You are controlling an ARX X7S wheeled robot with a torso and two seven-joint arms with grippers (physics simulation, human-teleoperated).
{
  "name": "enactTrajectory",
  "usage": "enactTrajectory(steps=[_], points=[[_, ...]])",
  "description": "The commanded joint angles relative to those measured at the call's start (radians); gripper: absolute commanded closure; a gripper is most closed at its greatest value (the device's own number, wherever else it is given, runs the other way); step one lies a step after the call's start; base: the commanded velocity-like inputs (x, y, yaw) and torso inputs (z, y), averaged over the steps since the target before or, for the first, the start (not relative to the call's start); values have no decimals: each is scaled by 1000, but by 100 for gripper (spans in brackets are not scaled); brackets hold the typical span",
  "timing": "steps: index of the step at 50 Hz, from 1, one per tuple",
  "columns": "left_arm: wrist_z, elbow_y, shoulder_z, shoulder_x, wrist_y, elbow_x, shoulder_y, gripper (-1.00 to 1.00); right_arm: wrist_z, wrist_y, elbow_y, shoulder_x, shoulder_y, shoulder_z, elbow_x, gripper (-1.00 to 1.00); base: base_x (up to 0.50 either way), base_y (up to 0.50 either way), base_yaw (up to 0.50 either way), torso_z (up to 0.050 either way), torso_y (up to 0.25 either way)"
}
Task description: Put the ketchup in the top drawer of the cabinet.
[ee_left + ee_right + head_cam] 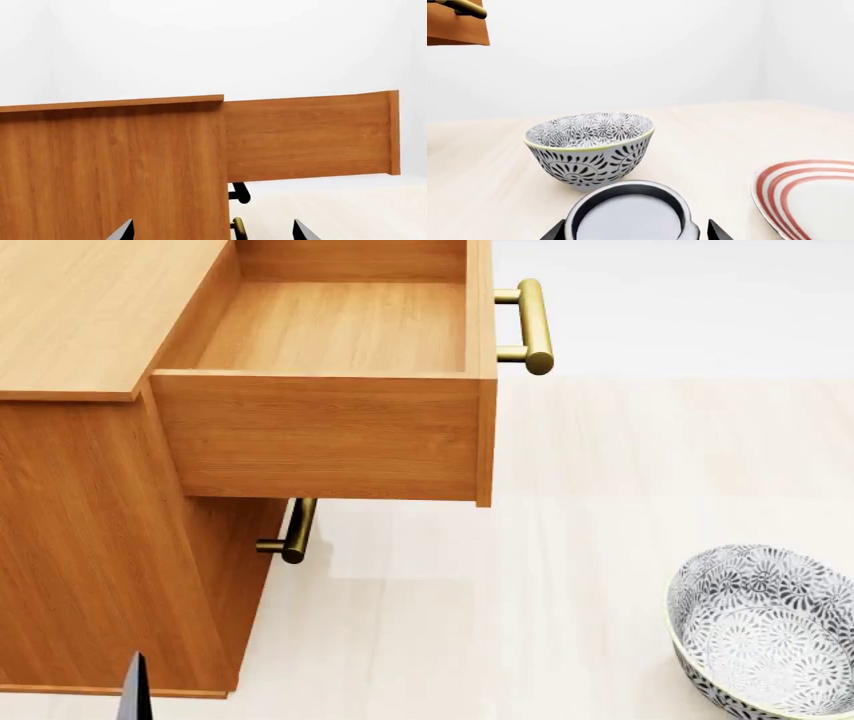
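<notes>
The ketchup (627,220) stands just beside the bowl (590,145), on the near side of it as the right wrist view has it. Only its silver lid shows, so the label cannot be checked. The right gripper (635,231) straddles the can, a fingertip on each side, but whether the pads press on it is hidden, so I cannot tell if it is grasped or merely bracketed. That is the first risk: lifting on a loose or low hold would probably let the smooth tin slip or tip, and with the bowl so near it could knock against the rim or roll off toward the plate (807,195), also near the bowl. The top drawer (334,435) is pulled out of the cabinet (80,300) and looks bare inside, well apart from the bowl. The carry across is therefore long, and a low path may catch the drawer's front or its brass handle (534,325). The left gripper (212,232) hangs released and holding nothing beside the cabinet, far from the bowl; swinging it could nudge the drawer shut.
</notes>
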State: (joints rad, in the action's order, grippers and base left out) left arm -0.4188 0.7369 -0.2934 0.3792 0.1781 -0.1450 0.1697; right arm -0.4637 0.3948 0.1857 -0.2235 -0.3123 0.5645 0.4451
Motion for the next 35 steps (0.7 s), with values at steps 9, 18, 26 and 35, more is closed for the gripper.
enactTrajectory(steps=[9,18,26,35], points=[[-8,4,-2,5,0,-3,0,-100,-1,14,41,3,14,-6,2,-100,0,0,0,0,0],[-10,3,-4,7,1,-6,-2,-100,1,19,40,4,14,-10,0,100,0,0,0,0,0],[-12,2,-6,8,2,-6,-4,-100,2,23,41,4,15,-15,-5,100,0,0,0,0,0],[-14,1,-7,10,0,-9,-4,-100,96,-69,-104,-8,-6,-3,-7,100,0,0,0,0,0]])
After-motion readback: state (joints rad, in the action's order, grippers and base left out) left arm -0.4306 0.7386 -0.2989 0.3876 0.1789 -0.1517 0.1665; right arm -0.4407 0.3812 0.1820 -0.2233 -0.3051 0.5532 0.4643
